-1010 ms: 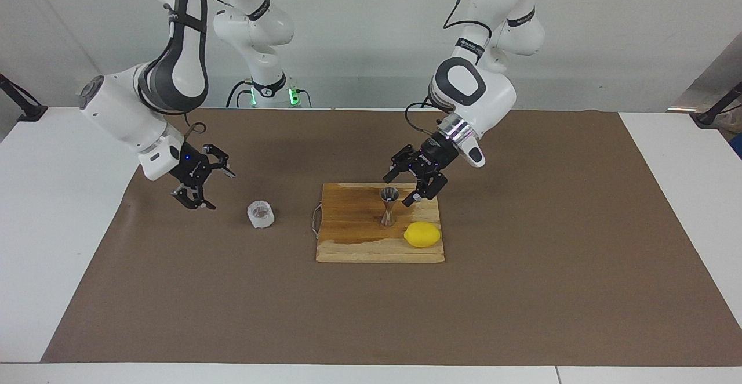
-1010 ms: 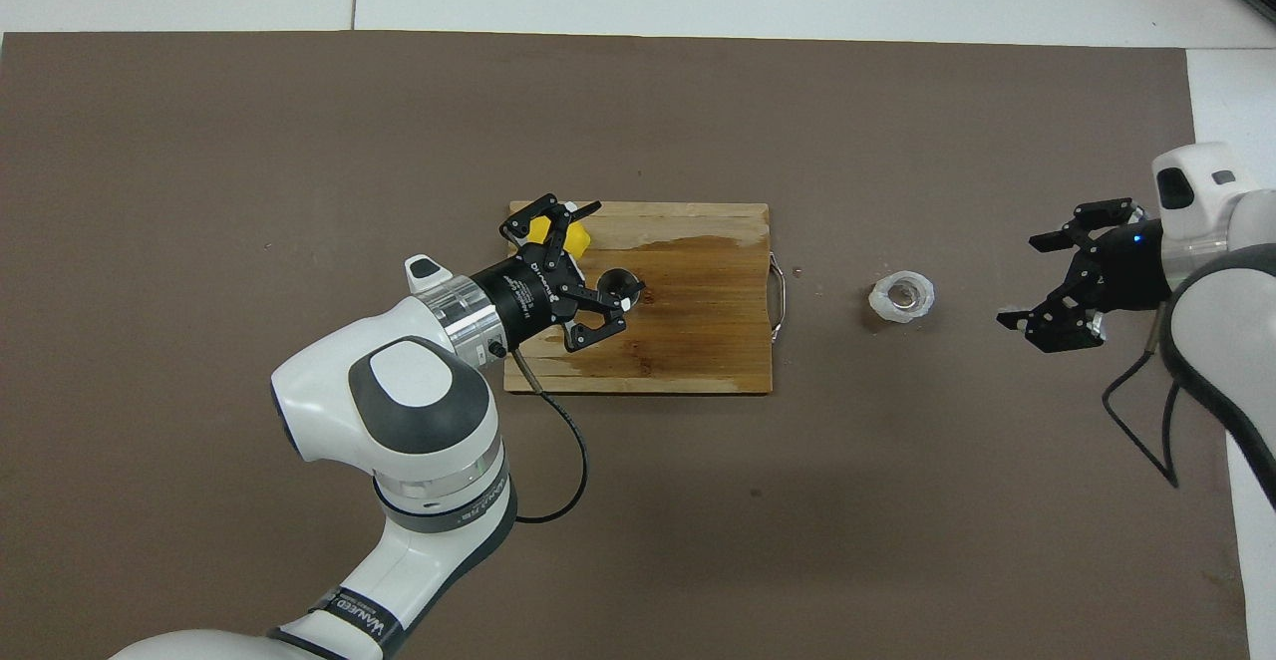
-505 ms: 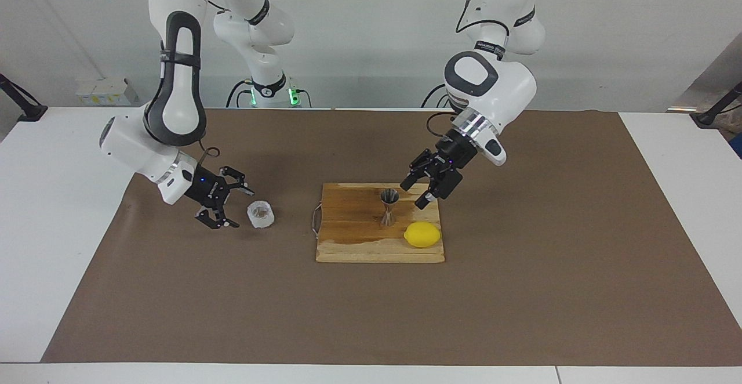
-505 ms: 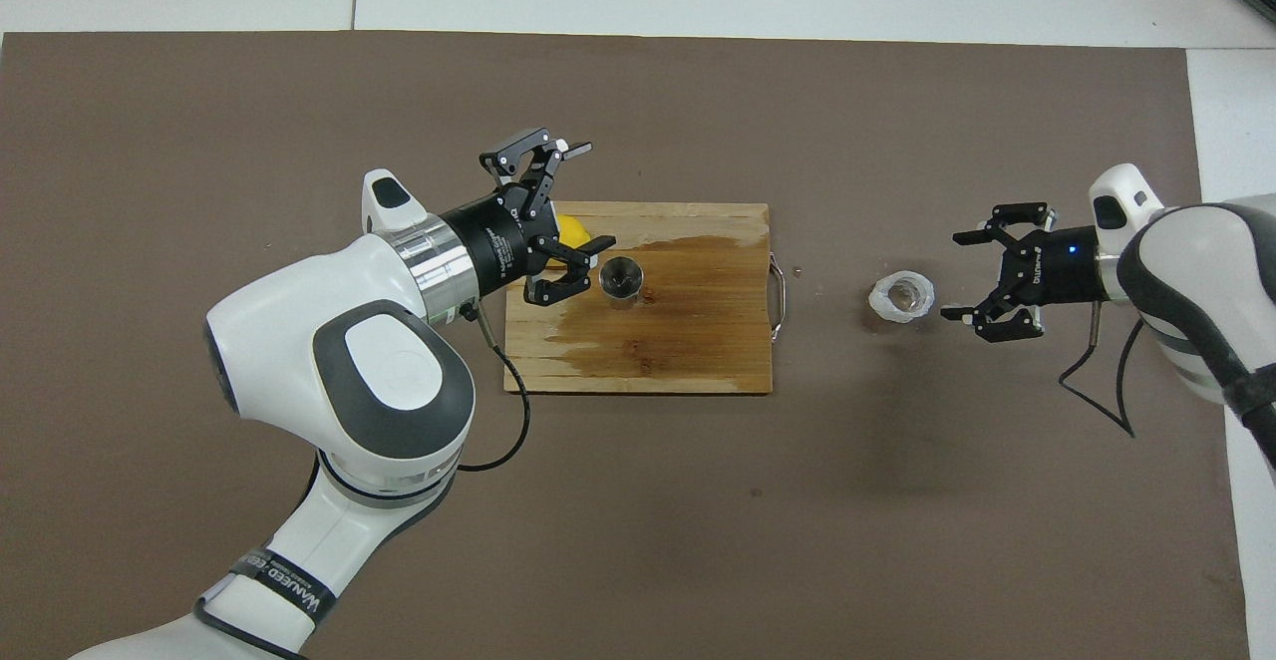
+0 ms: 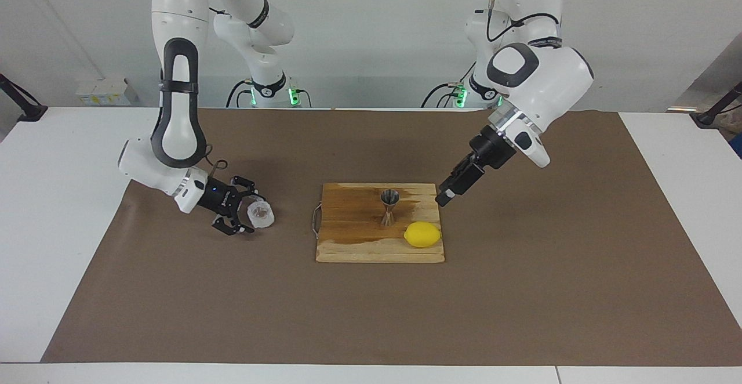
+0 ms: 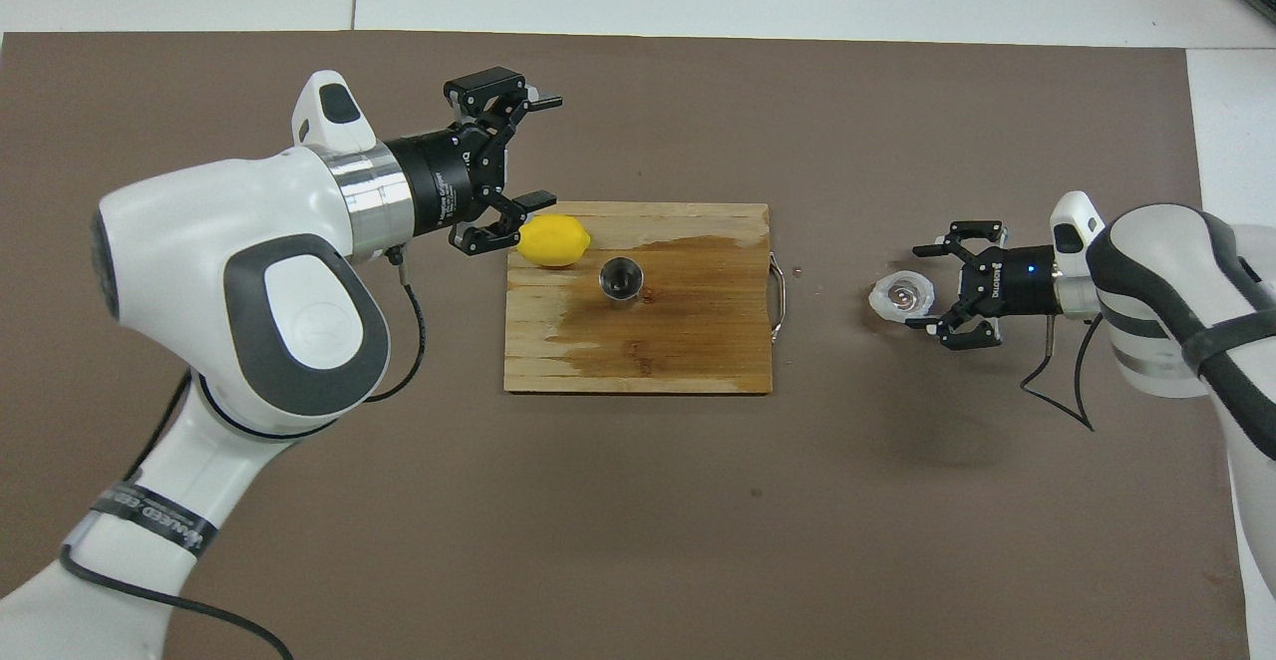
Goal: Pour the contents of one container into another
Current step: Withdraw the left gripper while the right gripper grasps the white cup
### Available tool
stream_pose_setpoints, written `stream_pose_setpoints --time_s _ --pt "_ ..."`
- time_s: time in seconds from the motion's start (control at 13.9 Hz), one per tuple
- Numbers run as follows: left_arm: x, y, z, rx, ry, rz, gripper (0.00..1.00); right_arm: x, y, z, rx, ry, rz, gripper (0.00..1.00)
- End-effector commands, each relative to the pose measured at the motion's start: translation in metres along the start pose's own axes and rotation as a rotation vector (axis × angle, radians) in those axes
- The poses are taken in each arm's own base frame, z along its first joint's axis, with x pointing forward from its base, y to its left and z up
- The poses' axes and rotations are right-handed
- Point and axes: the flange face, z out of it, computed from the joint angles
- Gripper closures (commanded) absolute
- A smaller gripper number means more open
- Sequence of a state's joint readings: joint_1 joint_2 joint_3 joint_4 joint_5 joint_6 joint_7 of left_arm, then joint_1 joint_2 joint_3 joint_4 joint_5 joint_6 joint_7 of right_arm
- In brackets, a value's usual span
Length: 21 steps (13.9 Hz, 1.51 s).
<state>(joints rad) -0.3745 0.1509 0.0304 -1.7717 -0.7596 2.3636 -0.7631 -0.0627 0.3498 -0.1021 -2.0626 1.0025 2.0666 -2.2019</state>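
The squat translucent cup (image 5: 261,214) (image 6: 902,296) stands on the brown mat toward the right arm's end. My right gripper (image 5: 242,212) (image 6: 929,283) is low and slanting down, open, with its fingertips right at the cup's side. The steel jigger (image 5: 389,207) (image 6: 620,278) stands upright on the wooden board (image 5: 353,242) (image 6: 698,361). My left gripper (image 5: 445,197) (image 6: 543,152) hangs open in the air by the board's edge toward the left arm's end, apart from the jigger and holding nothing.
A yellow lemon (image 5: 422,234) (image 6: 554,240) lies on the board beside the jigger, farther from the robots. The board has a dark wet patch and a wire handle (image 6: 780,286) facing the cup. The brown mat (image 5: 522,291) covers most of the white table.
My right gripper has come down and moved in to the cup. My left gripper has drawn back from the jigger toward the left arm's end. Both stay open.
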Motion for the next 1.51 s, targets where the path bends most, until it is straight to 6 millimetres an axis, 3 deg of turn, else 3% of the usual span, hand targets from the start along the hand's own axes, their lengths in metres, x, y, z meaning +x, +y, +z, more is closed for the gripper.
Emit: stream_pose_setpoints --time_s 0.0,0.22,0.29,0.43,0.5,0.65,0.79,0.87,0.94,1.23,1.44 --pt "0.002 -0.006 -0.026 0.131 0.020 0.182 0.00 0.001 -0.005 0.009 -0.009 0.034 -0.021 0.00" --pt "0.008 -0.022 -0.066 0.308 0.054 0.354 0.00 0.002 -0.004 0.020 -0.008 0.032 -0.054 0.04" --pt "0.006 -0.029 -0.076 0.380 0.047 0.442 0.00 0.002 -0.004 0.022 -0.014 0.024 -0.054 0.38" --pt "0.015 -0.043 -0.106 0.479 0.023 0.562 0.00 0.003 -0.002 0.024 -0.033 -0.001 -0.054 0.92" --pt "0.020 -0.050 -0.121 0.527 0.014 0.621 0.00 0.012 -0.001 0.025 -0.036 -0.005 -0.059 1.00" --pt "0.025 -0.062 -0.144 0.641 0.001 0.732 0.00 0.036 0.004 0.021 -0.078 -0.033 -0.047 1.00" --pt "0.036 -0.067 -0.162 0.695 0.006 0.809 0.00 0.065 0.002 0.029 -0.078 -0.046 -0.033 1.00" --pt "0.040 -0.066 -0.170 0.712 0.011 0.836 0.00 0.074 0.003 0.027 -0.089 -0.046 -0.006 1.00" --pt "0.053 -0.064 -0.184 0.716 0.028 0.844 0.00 0.093 0.002 0.033 -0.081 -0.044 0.007 1.00" --pt "0.076 -0.044 -0.218 0.740 0.021 0.853 0.00 0.168 0.001 0.047 -0.065 -0.114 0.075 1.00" --pt "0.078 -0.033 -0.225 0.756 -0.008 0.857 0.00 0.223 -0.010 0.068 -0.077 -0.221 0.072 1.00"
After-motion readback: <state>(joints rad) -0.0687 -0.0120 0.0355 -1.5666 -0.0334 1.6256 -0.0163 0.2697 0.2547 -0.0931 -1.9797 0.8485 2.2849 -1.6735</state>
